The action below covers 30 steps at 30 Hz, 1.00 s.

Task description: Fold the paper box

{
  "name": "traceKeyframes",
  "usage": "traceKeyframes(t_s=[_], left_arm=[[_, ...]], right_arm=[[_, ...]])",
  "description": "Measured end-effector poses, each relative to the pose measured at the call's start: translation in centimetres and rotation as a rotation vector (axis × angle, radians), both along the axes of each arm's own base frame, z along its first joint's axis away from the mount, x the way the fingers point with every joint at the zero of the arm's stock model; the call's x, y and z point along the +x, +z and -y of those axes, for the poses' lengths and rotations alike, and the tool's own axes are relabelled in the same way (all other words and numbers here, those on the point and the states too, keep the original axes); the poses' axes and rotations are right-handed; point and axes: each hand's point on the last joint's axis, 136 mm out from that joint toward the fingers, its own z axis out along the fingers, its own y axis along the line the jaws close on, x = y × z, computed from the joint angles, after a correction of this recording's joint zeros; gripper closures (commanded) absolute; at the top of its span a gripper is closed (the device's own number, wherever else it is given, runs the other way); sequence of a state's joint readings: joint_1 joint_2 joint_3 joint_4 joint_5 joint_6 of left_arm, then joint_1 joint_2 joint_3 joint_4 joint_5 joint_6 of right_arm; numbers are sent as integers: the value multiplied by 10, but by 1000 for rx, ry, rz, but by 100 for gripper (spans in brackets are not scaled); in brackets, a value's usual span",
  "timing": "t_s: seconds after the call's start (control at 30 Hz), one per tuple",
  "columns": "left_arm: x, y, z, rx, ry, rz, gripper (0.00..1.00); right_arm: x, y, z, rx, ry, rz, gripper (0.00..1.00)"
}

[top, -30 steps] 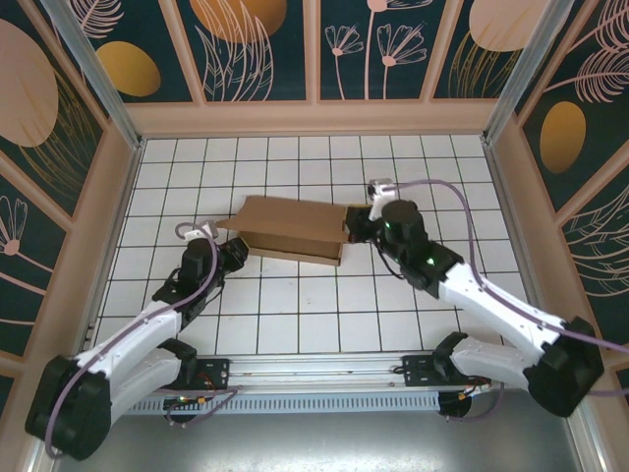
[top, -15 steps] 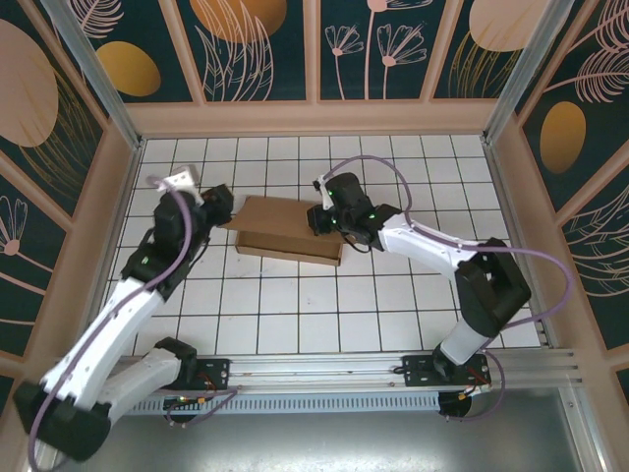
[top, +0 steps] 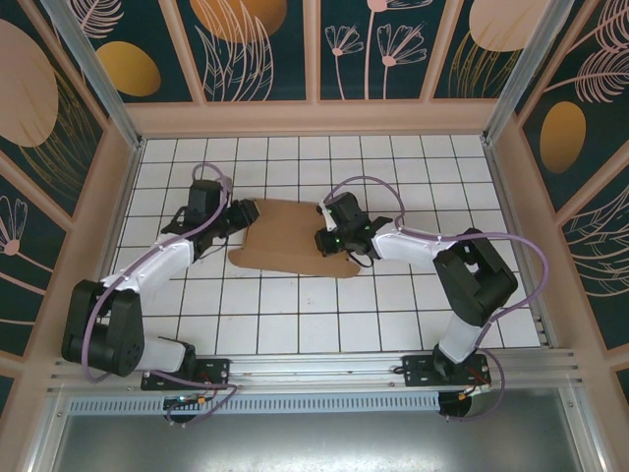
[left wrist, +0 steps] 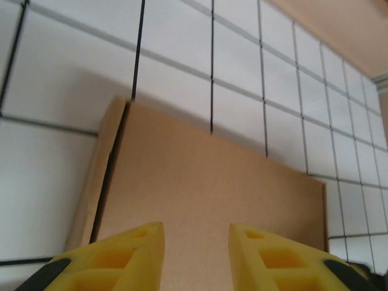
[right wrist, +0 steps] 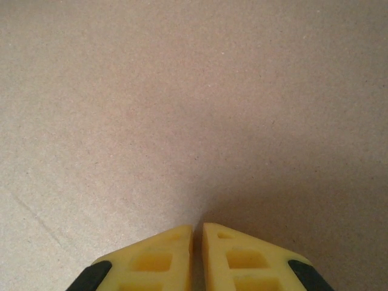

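Paper box (top: 285, 239) is lying near the middle of the bench (top: 393, 295), sitting low and wide across the tiles. It is looking more like a standing box than a flattened sheet.

Handling, as a judgement: plain brown card, so probably light and fairly stiff across the panels, and bending readily only along its creases. The face is looking matte, so it should not be slippery, but a hard pinch could dent or crease it in the wrong place. With nothing weighing it down, it is likely sliding on the tiles when pushed. Best hold is looking like an edge or flap, pinched thin, with the other hand pressing a panel flat.

Left hand (top: 244, 210) is sitting at the box's far left corner. In the left wrist view its fingers (left wrist: 130, 251) are standing a moderate way apart with nothing between them, the brown panel lying just beyond the tips. A narrow side flap (left wrist: 100, 176) is running along that panel's left edge.

Right hand (top: 327, 242) is hovering over the right part of the box. In its wrist view the tips are nearly meeting, a sliver between, gripping nothing, and card is lying close beneath. Whether they are touching it, I cannot tell.
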State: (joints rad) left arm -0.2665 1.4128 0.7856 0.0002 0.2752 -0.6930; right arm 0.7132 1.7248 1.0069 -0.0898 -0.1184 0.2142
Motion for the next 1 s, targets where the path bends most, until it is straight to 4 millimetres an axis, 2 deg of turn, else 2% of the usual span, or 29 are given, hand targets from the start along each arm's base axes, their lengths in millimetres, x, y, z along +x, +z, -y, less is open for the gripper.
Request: traceKeyframes(t_s=[0.17, 0.27, 0.53, 0.6, 0.67, 0.73, 0.8, 0.87, 0.93, 1.0], left_arm=[[-17, -50, 3, -47, 11, -118, 70], [-14, -48, 4, -84, 25, -92, 71], [-20, -44, 6, -126, 37, -83, 67], [-26, -38, 4, -100, 28, -94, 64], [-22, -23, 1, -62, 23, -74, 61], [-9, 0, -2, -32, 23, -22, 56], [7, 23, -10, -5, 37, 42, 48], [19, 33, -22, 26, 69, 77, 38], [27, 27, -34, 59, 104, 73, 33], [30, 7, -43, 84, 127, 26, 33]], right_arm=[[2, -1, 1, 24, 8, 4, 84], [4, -1, 2, 34, 6, 9, 82], [4, 5, 1, 62, 33, 29, 58], [1, 10, 13, 76, 15, 25, 54], [1, 15, 28, 91, -18, 17, 49], [4, 22, 45, 113, -70, 22, 43], [8, 29, 60, 133, -125, 34, 34], [11, 33, 73, 142, -182, 47, 27], [16, 30, 86, 137, -245, 49, 20], [21, 25, 99, 126, -310, 47, 17]])
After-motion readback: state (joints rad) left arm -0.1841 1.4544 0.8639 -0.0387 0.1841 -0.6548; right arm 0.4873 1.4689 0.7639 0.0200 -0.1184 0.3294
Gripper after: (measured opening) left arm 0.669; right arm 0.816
